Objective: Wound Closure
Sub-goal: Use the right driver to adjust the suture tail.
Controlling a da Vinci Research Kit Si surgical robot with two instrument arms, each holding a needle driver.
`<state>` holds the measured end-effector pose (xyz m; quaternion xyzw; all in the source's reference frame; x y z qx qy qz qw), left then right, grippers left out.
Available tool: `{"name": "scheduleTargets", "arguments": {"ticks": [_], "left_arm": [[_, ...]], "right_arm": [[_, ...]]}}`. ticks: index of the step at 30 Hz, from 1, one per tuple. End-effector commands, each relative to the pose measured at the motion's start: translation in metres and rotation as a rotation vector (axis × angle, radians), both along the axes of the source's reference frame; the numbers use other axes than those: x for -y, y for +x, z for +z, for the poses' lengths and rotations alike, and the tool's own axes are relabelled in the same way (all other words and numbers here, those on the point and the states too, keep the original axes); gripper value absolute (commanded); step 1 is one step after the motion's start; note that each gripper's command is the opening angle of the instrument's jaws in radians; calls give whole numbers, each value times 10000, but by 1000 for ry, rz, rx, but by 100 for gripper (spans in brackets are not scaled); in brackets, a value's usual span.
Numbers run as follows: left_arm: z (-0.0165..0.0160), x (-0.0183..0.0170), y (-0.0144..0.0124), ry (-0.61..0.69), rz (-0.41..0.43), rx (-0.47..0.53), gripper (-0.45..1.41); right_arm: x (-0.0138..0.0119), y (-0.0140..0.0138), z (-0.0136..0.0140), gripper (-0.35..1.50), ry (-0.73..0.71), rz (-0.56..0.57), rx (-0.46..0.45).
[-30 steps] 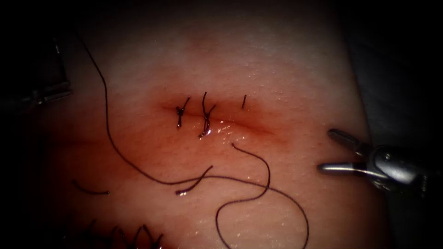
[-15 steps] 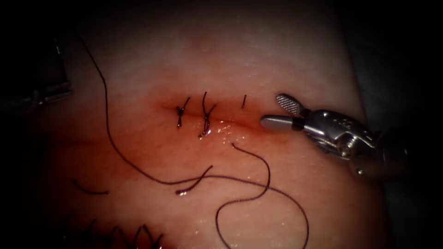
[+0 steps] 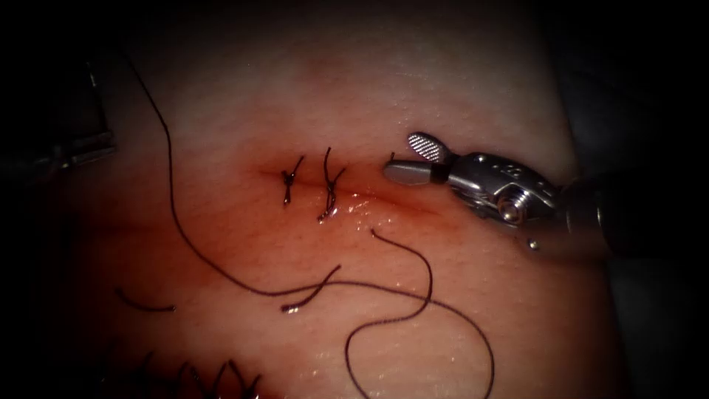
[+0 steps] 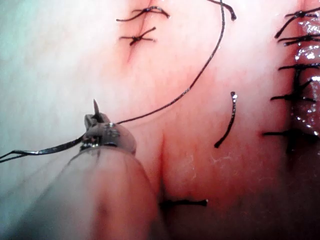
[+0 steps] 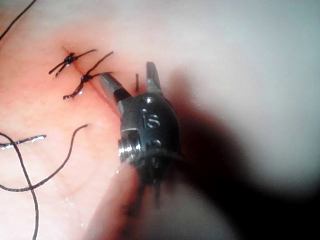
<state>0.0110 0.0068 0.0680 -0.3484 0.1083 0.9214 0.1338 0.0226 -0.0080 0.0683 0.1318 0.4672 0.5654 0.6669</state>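
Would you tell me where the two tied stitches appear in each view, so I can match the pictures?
Endoscope: tied stitches on the cut, left of the right tool's open, empty jaws.
Left wrist: stitches beyond the left tool, which holds the needle near its point, off the tissue.
Right wrist: stitches just beyond its jaws.
Shared landmark: the long thread.

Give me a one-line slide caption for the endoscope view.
Right tool, jaws open and empty, at the short thread end right of two tied stitches on the tissue; loose thread below.
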Motion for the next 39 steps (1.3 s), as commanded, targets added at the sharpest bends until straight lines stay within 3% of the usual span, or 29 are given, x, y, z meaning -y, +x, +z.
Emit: {"name": "scheduleTargets", "arguments": {"ticks": [1, 2, 5, 11, 13, 16, 22, 34, 39], "left_arm": [[6, -1, -5, -1, 0, 1, -45], [6, -1, -5, -1, 0, 1, -45], [6, -1, -5, 0, 3, 0, -45], [6, -1, -5, 0, 2, 0, -45], [6, -1, -5, 0, 2, 0, -45], [6, 0, -5, -1, 2, -1, -45], [6, 0, -6, -4, 6, -3, -45], [6, 0, -7, -4, 8, -5, -45], [6, 0, -7, -4, 7, -5, -45]], "right_arm": [[1, 9, 6, 34, 0, -2, 0], [1, 10, 8, 22, -1, -1, 1], [2, 11, 10, 12, 3, -7, 8], [6, 14, 22, 19, 6, -21, 26], [6, 15, 26, 30, 5, -21, 28], [4, 16, 28, 76, -3, -30, 32], [3, 13, 24, 98, -22, -34, 28], [-1, 24, 33, 93, -28, -23, 32], [3, 31, 43, 71, -21, -41, 45]]}}
